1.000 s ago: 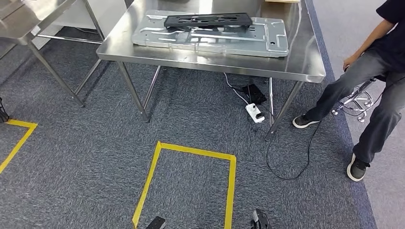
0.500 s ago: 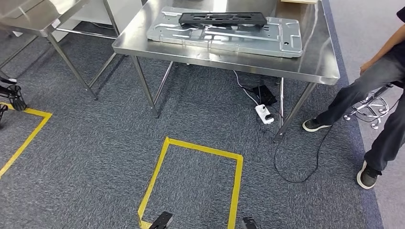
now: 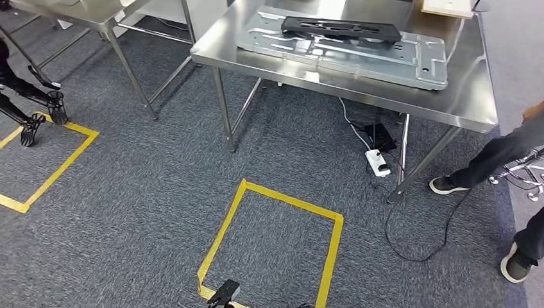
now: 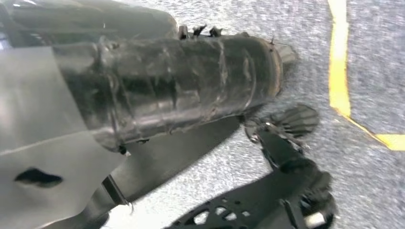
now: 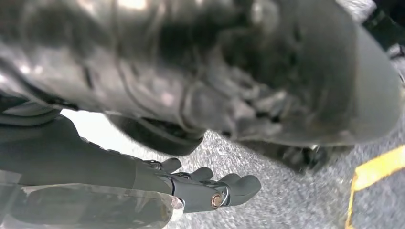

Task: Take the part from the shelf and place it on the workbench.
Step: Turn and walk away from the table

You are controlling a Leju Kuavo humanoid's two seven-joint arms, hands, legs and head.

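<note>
blue-grey speckled carpet (image 3: 147, 186) covers the floor, marked with yellow tape rectangles (image 3: 272, 247). two stainless steel tables (image 3: 462, 96) stand on slim legs, glare on their tops. a white power strip (image 3: 378, 162) lies beneath one.

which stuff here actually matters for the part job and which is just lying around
For the job:
- steel workbench
- silver metal plate on it
- black part lying on the plate
- right hand, fingers held open, holding nothing

Lying about:
- white power strip and cables under the bench
- yellow tape square on the carpet
- seated person's shoe
</note>
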